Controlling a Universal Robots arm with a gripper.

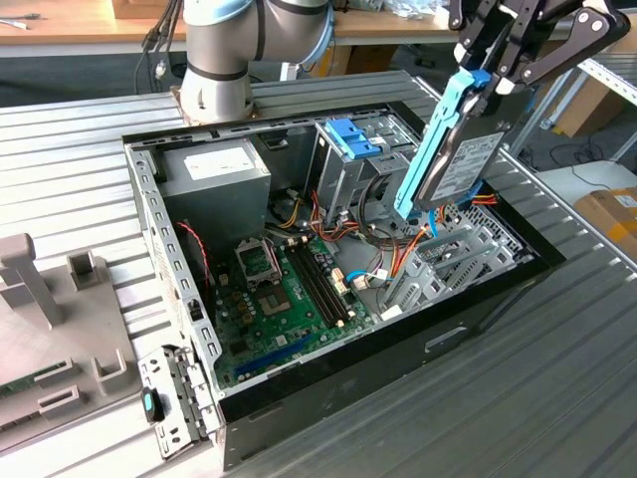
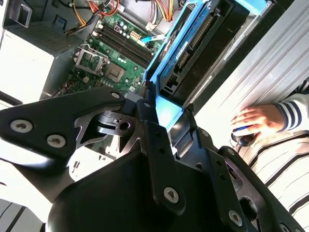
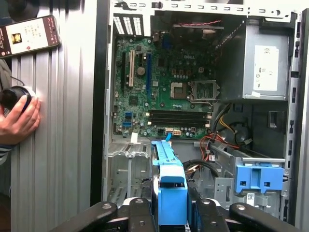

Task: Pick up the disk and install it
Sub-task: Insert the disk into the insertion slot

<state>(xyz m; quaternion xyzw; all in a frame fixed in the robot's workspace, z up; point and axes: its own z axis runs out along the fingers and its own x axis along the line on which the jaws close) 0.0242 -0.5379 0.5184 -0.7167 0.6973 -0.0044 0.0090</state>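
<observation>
A ribbed grey metal tabletop (image 1: 537,398) carries everything. Behind it runs a wooden bench (image 1: 90,30), and a cardboard box (image 1: 612,214) sits at the exterior view's right edge. An open computer case (image 1: 418,339) lies on its side in the middle of the tabletop. The arm's grey base (image 1: 214,60) stands just behind it, and the rest of the arm is cut off by the frame. Inside the case, a grey power-supply box (image 1: 214,184) lies near the base, with the green motherboard (image 1: 289,299) beside it. The disk (image 1: 453,149) hangs in the air over the end of the case at the exterior view's right. It is steeply tilted, with its white label facing outward and blue rails along its edges. The black tool (image 1: 485,85) is clamped shut on the disk's upper end. The disk's lower end overlaps a tangle of orange and red cables (image 1: 408,244), and whether it touches them cannot be made out. A blue latch (image 1: 353,136) tops the metal cage next to the disk. In the first wrist view, a person's hand (image 3: 17,118) rests on a round dark object (image 3: 12,96) on the tabletop beside the case. The rest of the person is out of frame, and a phone (image 3: 29,35) lies nearby.
</observation>
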